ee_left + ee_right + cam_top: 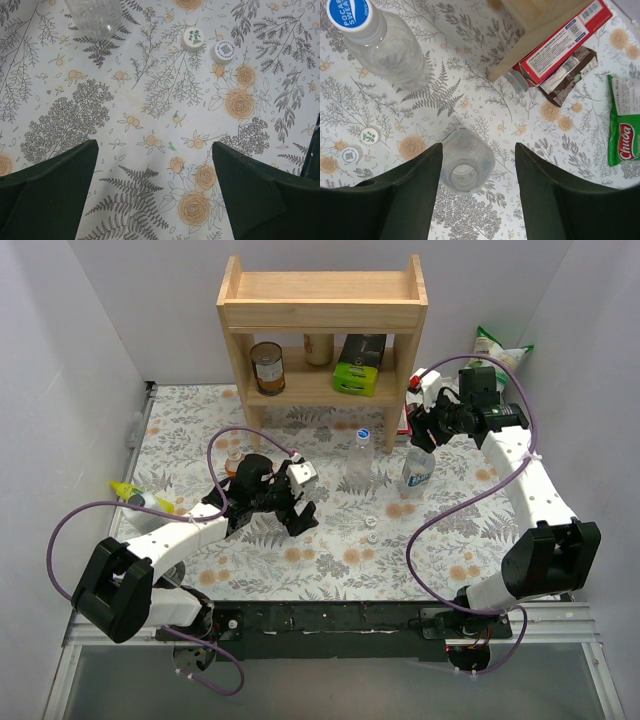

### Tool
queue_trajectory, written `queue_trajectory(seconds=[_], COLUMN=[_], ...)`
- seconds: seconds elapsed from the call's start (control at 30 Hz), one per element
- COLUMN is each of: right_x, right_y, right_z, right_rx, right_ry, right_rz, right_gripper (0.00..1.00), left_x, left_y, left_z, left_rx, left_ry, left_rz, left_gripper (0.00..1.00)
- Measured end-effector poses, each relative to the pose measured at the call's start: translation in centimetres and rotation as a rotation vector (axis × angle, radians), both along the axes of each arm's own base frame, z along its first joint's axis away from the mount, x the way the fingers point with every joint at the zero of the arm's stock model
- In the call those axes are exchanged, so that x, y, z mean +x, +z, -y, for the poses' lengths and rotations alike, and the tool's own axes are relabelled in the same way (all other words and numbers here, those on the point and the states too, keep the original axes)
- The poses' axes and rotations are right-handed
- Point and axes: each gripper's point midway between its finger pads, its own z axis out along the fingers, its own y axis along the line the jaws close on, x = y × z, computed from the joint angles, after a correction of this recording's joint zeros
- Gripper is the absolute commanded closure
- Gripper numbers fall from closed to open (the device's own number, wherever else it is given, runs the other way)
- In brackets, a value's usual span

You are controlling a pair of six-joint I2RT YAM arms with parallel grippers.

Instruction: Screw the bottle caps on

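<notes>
Left jaws wide open, nothing between them, over the worktop (150, 95). At 1 o'clock a white cap (193, 39) lies just beside a second white cap (223, 50). Right jaws parted, straddling an uncapped bottle (466, 167) without clamping it. Farther, at 11 o'clock, a capped bottle (387, 50) carries its blue cap (349, 12).

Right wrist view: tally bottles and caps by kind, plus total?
Capped bottle: 1
Open bottle: 1
Loose white caps: 2
Blue cap, on its bottle: 1
Total: 5
</notes>
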Motion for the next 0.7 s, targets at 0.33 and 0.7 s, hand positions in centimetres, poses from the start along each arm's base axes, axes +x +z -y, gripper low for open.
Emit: queue_trajectory(seconds=[0.33, 0.7], right_x=[-0.5, -1.4], right_y=[-1.6, -2.8], right_z=[0.1, 0.5], right_rx=[-0.013, -0.032], right_ry=[-0.002, -0.006], right_rz=[-0.066, -0.128], right_gripper=[0.43, 0.46], left_x=[0.1, 0.1], left_y=[0.2, 0.0], left_z=[0.2, 0.3], left_rx=[-0.006, -0.005], left_ry=[-0.007, -0.012], left_rz=[0.001, -0.007], left_gripper=[0.02, 0.02])
